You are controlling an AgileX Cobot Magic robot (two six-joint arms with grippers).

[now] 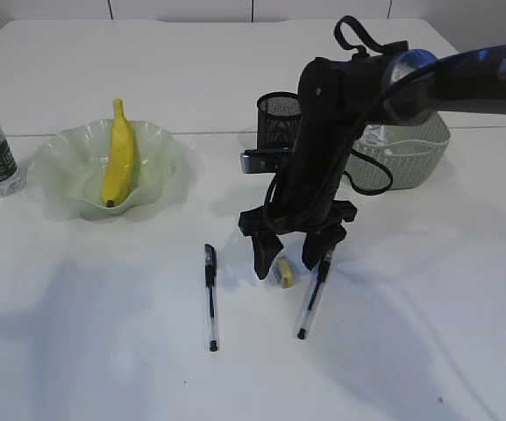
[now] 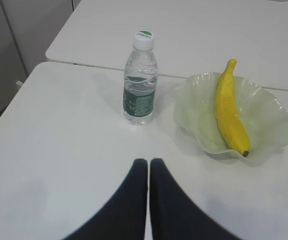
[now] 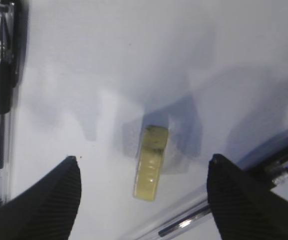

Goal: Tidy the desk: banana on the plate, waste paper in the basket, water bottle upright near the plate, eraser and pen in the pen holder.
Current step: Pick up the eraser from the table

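The pale yellow eraser [image 3: 151, 162] lies flat on the white desk [image 1: 103, 351] between the spread fingers of my open right gripper [image 3: 143, 160], touching neither. In the exterior view that gripper [image 1: 286, 261] points down over the eraser [image 1: 285, 273]. One pen [image 1: 210, 296] lies to its left, another pen [image 1: 314, 303] under the right finger. The banana [image 1: 118, 162] rests in the green plate [image 1: 55, 153]. The water bottle [image 2: 140, 85] stands upright left of the plate [image 2: 278, 125]. My left gripper [image 2: 148, 161] is shut and empty, hovering above bare desk.
The black mesh pen holder [image 1: 279, 118] stands behind the right arm. The sage-green basket [image 1: 415, 153] sits at the back right, with something pale and crumpled [image 1: 374, 134] showing over its rim. A second white table lies behind.
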